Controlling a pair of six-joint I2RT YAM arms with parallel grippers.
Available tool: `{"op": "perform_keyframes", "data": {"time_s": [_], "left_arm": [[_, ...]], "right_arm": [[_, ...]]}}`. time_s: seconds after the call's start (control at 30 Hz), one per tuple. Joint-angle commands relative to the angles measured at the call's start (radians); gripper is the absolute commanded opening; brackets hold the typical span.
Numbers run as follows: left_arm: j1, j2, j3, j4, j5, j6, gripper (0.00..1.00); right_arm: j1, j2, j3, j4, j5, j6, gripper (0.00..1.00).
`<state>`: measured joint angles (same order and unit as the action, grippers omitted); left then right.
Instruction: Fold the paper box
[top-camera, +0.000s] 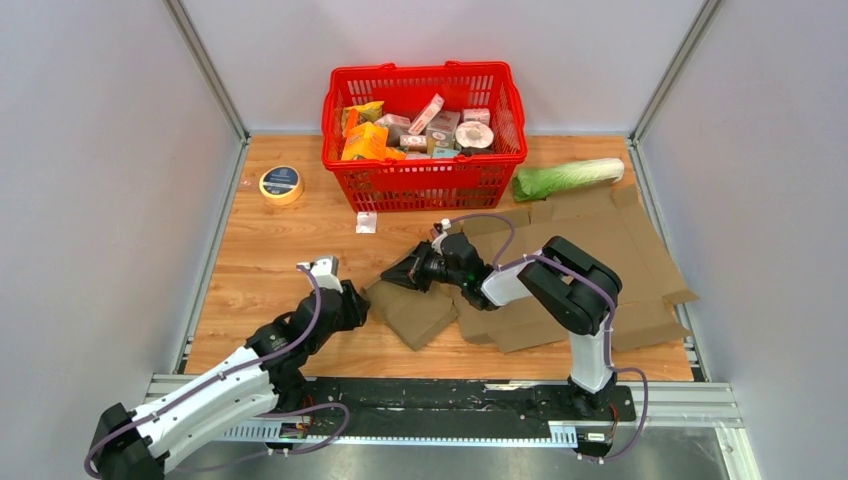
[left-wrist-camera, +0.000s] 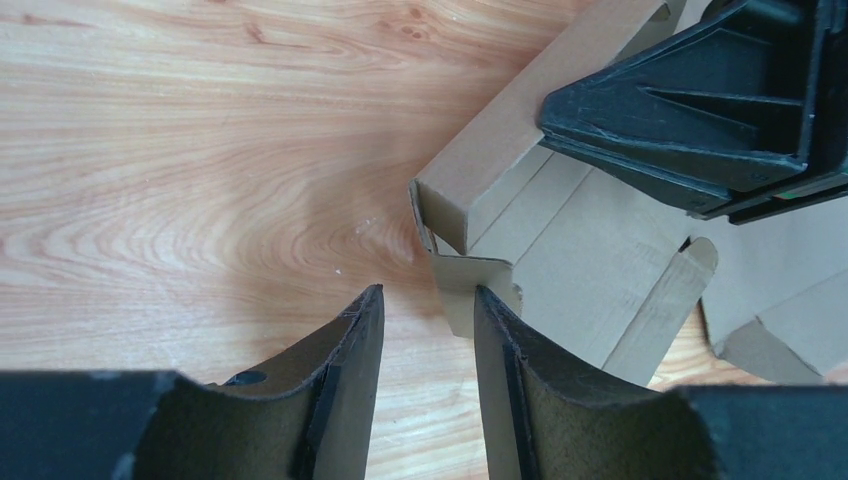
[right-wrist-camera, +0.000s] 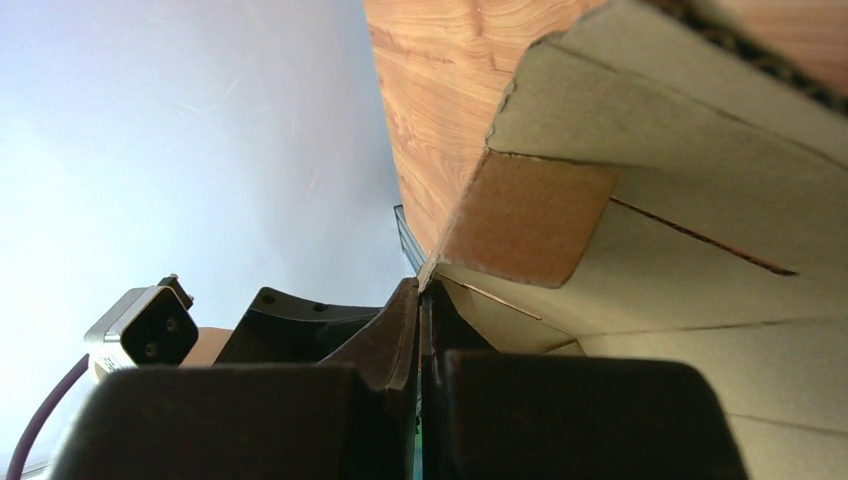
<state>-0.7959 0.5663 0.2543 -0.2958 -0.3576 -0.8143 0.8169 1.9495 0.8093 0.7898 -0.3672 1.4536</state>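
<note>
box (top-camera: 418, 312) light, stiff card, bends at creases | take left corner flap | left gripper (left-wrist-camera: 428, 295) — fingers apart | right gripper (right-wrist-camera: 420, 292) — fingers together

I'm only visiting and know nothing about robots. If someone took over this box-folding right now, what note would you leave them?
Left fingers: open, holding nothing, with a small flap just ahead of them.
Right fingers: shut, tips at the raised side wall.
Cardboard box: on the table, right of centre, mostly flat.
Done: one wall at its left end is folded up.
Left: the other walls and flaps.
</note>
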Motion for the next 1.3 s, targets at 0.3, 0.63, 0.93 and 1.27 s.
{"op": "perform_keyframes", "data": {"time_s": [0.3, 0.63, 0.93, 1.27], "left_arm": [[0.003, 0.196, 0.072, 0.215, -0.038, 0.136, 0.41], [-0.042, 0.167, 0.072, 0.199, -0.084, 0.164, 0.46], [-0.057, 0.219, 0.088, 0.202, -0.139, 0.207, 0.43], [-0.135, 0.230, 0.042, 0.282, -0.218, 0.221, 0.43]], "right_arm": [[0.004, -0.006, 0.028, 0.088, -0.001, 0.067, 0.00], [0.011, -0.027, 0.001, 0.091, 0.034, 0.074, 0.00], [0.030, -0.034, -0.030, 0.134, 0.070, 0.086, 0.00], [0.048, -0.066, -0.100, 0.212, 0.100, 0.076, 0.00]]}}
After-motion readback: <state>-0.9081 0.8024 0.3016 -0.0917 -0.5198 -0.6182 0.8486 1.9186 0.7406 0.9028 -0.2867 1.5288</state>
